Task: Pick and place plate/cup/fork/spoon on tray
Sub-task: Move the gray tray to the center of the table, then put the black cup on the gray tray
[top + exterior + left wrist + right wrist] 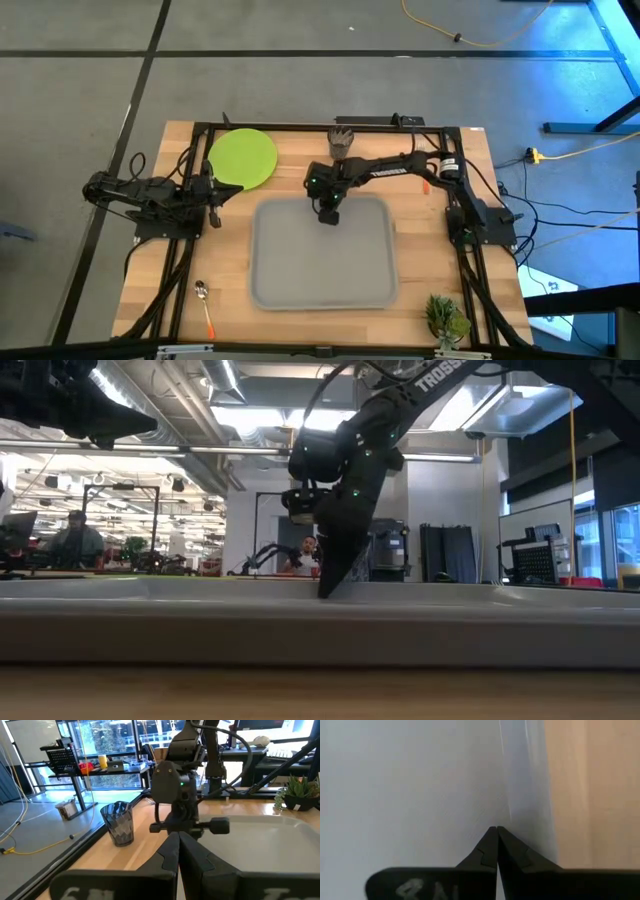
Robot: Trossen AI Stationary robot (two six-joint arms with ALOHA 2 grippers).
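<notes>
The light grey tray (320, 255) lies in the middle of the table. My right gripper (328, 214) is shut and empty; it points down at the tray's floor near the far rim (530, 795). The lime-green plate (243, 157) lies at the far left, and the dark tumbler cup (342, 140) stands at the far edge, also in the left wrist view (118, 822). The spoon (205, 305) lies at the near left. A thin orange-red piece (425, 186) shows beside my right arm; its end is hidden. My left gripper (213, 190) is shut and waits left of the tray. My right gripper comes from above with its shut fingertips (326, 592) pointing down, low inside the tray by its far rim. The tray's near rim (320, 630) hides the tips in the low view, so I cannot tell whether they touch the floor.
A small green plant (447, 318) stands at the table's near right corner. A black frame (330, 126) runs around the work area. People sit in the room beyond the table (75, 540).
</notes>
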